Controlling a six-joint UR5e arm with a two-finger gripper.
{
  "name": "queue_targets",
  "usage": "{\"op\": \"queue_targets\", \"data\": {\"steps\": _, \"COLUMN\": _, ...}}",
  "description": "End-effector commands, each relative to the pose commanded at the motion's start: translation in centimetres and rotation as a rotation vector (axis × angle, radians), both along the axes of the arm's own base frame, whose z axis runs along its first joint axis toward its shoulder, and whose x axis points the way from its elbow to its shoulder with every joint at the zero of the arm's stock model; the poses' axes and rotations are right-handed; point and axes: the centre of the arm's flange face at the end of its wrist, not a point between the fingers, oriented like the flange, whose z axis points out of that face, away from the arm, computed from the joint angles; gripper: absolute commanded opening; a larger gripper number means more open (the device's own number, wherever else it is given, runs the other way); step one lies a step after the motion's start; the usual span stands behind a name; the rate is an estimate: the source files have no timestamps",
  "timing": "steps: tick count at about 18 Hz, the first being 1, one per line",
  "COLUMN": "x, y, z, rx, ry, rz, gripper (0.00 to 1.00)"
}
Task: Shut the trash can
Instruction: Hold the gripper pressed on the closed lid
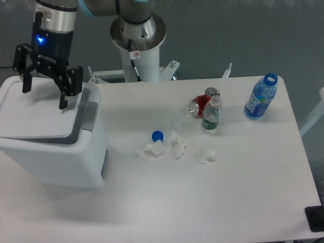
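White trash can [53, 152] at table's left, lid nearly flat; gripper [44, 98] poised above it, fingers spread, holding nothing.

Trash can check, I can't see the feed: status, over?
Gripper open, above the lid. Trash can lid down, nearly flat, full seating unclear. Nothing blocking it; tissues, bottles, can lie apart on the table.

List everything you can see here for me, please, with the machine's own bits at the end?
trash can: one, white with grey latch, table's left end
blue bottle: one, no cap, far right
clear bottle: one, white cap, centre right
can: one, red and silver, behind clear bottle
bottle cap: one, blue, centre
crumpled tissues: three, white, near cap
table: one, white
gripper: one, black, open, over the lid
arm base: one, white, behind table
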Motion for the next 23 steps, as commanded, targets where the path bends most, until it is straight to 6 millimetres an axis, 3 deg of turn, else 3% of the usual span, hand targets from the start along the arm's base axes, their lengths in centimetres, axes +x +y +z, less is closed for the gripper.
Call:
{"op": "queue_targets", "data": {"steps": 11, "x": -1.6, "y": 0.3, "z": -1.5, "rx": -0.024, "ry": 0.000, "rz": -0.001, "gripper": 1.00}}
{"op": "queue_targets", "data": {"steps": 23, "x": -1.9, "y": 0.4, "z": -1.7, "rx": -0.030, "ry": 0.002, "rz": -0.004, "gripper": 1.00}}
